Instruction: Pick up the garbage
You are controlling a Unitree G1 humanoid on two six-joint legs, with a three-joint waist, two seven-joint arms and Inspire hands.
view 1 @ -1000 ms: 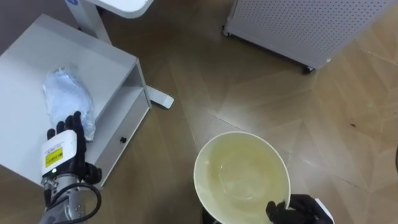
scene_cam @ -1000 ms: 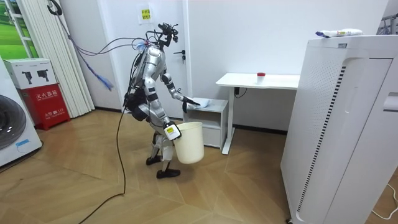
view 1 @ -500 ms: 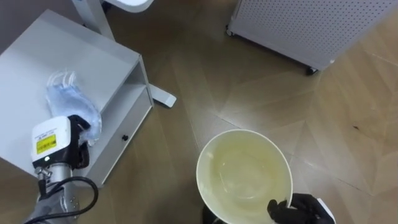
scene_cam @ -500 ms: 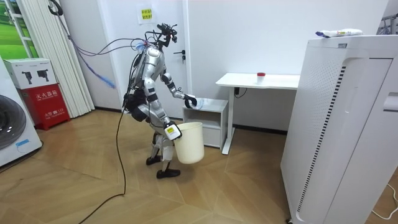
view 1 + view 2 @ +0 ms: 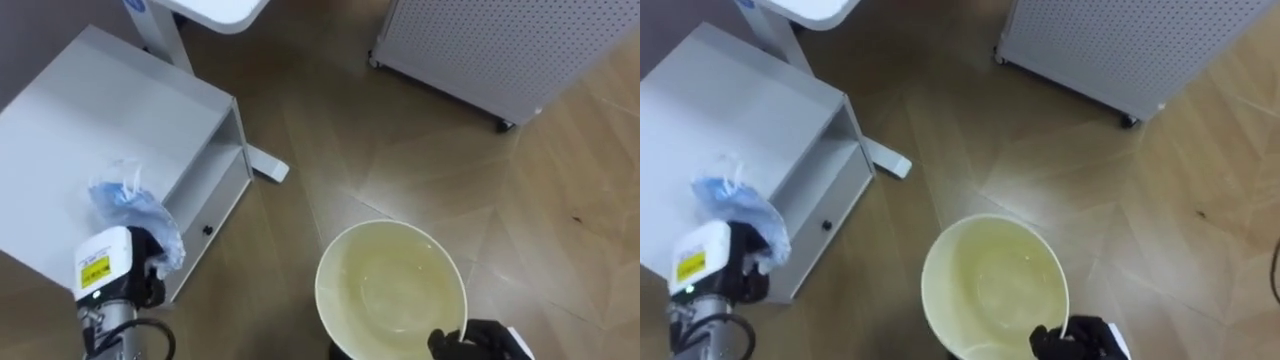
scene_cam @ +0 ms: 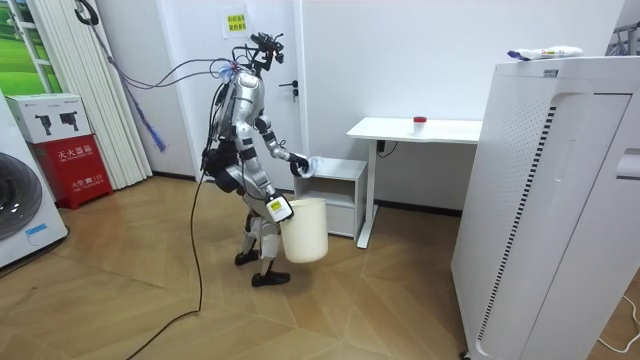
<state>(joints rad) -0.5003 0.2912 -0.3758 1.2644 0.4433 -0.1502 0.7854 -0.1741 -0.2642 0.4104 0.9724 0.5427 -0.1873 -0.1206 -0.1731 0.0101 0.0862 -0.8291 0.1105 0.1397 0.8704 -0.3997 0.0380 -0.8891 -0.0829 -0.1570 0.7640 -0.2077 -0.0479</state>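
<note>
Progress: garbage in hand, not yet binned.

- The garbage is a crumpled bundle of face masks, lower left of frame, over the front edge of the white cabinet (image 5: 90,110).
- My left hand (image 5: 122,276) is just below it, dark fingers curled into the bundle's lower folds and bunching them. Grip looks made.
- I cannot tell whether the bundle is fully clear of the cabinet top. In the room view it sits at the hand, about level with the top's front edge.
- My right hand (image 5: 478,343), bottom right of centre, has its fingers hooked over the rim of the bin (image 5: 392,285), holding it mouth-up below me.
- The bin looks empty. It is well apart from the bundle, with bare floor (image 5: 320,130) between them.
- Left to do, as I judge it: carry the bundle across to the bin mouth and let go.

Materials and shapes:

- Mask bundle: soft fabric with thin ear loops, pale blue and whitish, wrinkled, no fixed form. Likely light and springy, so it may cling to my fingers.
- Bin: round and cream, with a smooth, glossy inside wall and a thin rim. Rigid plastic, by the look.
- Cabinet: boxy, matt white panels, open shelf on the side facing the bin.
- Floor: wood in angled planks, slight sheen.
- Upper right: a white perforated panel unit (image 5: 500,45).
- Top left: a white desk leg (image 5: 165,35).
</note>
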